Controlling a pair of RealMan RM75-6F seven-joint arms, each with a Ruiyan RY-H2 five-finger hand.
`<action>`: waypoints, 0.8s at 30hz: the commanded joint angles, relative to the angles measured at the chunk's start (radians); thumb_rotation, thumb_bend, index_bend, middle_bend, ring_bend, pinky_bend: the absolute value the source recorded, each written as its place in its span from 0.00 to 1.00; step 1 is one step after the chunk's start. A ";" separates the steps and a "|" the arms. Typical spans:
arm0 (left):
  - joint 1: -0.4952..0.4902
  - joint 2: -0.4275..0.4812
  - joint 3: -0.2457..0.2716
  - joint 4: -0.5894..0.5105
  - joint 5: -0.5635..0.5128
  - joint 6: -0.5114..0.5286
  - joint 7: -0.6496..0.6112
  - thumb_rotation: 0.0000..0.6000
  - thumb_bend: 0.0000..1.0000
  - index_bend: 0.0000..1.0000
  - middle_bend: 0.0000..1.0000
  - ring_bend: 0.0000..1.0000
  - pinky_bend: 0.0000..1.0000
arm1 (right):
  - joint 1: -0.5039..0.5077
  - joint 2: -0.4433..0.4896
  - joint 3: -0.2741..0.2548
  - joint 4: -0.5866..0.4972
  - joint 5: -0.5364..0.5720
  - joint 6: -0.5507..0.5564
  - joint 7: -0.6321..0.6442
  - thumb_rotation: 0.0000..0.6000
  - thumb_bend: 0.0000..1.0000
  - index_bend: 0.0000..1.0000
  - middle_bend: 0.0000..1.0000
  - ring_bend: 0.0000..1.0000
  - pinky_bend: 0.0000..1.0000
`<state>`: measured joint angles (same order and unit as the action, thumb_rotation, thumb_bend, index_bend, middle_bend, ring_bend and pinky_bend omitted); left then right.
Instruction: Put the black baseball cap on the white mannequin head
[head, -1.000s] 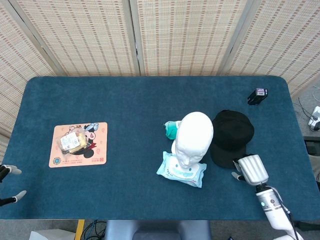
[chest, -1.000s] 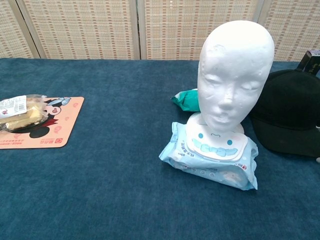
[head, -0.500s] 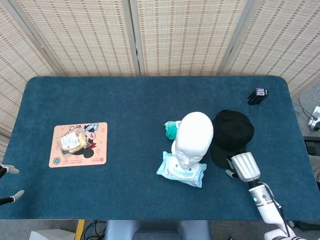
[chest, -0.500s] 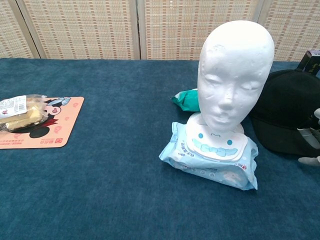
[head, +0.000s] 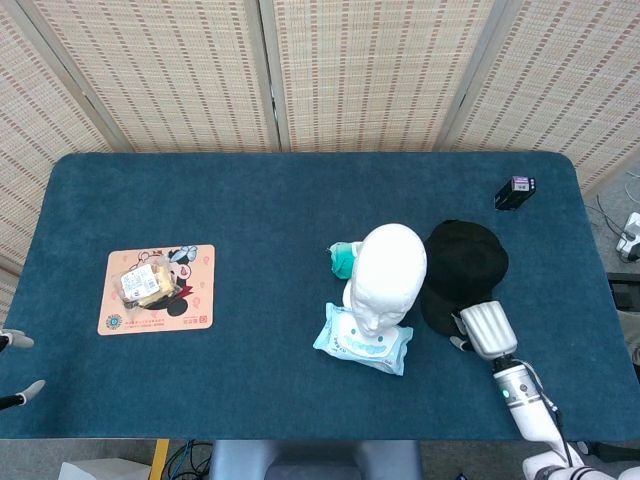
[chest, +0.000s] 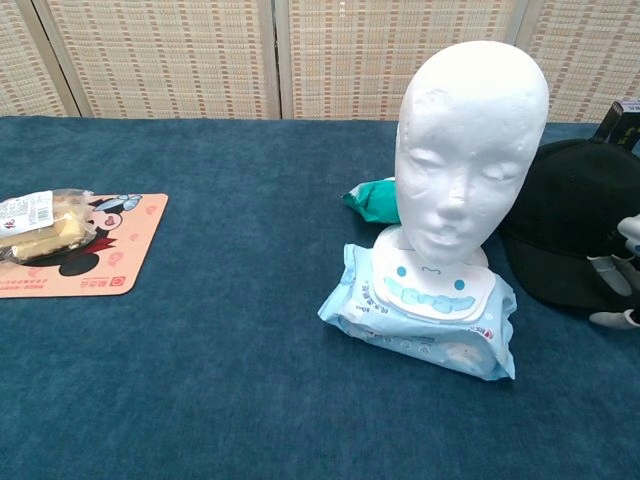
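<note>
The right hand (head: 484, 331) was positioned at the near edge of the black baseball cap (head: 463, 270), back upward, fingers pointing forward toward the brim region; whether the fingers were apart or already closed on the brim could not be determined from either view. In the chest view only fingertips (chest: 626, 276) showed at the right frame edge, touching or just beside the cap's near rim. The left hand (head: 15, 370) sat at the near-left table edge, well apart from the work, fingers spread and empty. The cap lay on the blue table (head: 250, 200), crown up, just right of the white mannequin head (head: 388, 272) and touching or nearly touching it. Its long axis appeared to run near-to-far, the brim pointing near toward the right hand, although the black fabric hid the brim outline. The cap was judged light and soft, its crown likely to collapse under pressure; the stiffer brim offered the best hold. The mannequin head stood upright just behind a pack of wet wipes (head: 362, 343), facing near; it looked like light foam, and could tip if pushed.
</note>
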<state>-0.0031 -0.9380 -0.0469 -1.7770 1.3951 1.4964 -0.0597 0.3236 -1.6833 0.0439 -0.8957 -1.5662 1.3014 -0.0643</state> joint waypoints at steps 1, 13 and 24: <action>0.002 0.001 0.000 0.003 0.001 0.001 -0.004 1.00 0.09 0.40 0.32 0.20 0.41 | 0.003 -0.005 0.008 0.013 0.007 0.006 0.004 1.00 0.00 0.78 0.87 0.65 0.71; 0.001 0.001 -0.001 -0.006 -0.001 0.001 0.010 1.00 0.09 0.40 0.32 0.20 0.41 | 0.005 0.023 0.041 0.027 0.021 0.070 0.001 1.00 0.00 0.71 0.85 0.64 0.71; 0.002 -0.002 0.001 -0.004 -0.001 -0.001 0.014 1.00 0.09 0.40 0.32 0.20 0.41 | -0.006 0.119 0.067 -0.085 0.020 0.146 -0.024 1.00 0.00 0.55 0.71 0.52 0.71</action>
<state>-0.0009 -0.9401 -0.0462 -1.7807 1.3945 1.4962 -0.0459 0.3194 -1.5775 0.1067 -0.9649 -1.5456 1.4386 -0.0830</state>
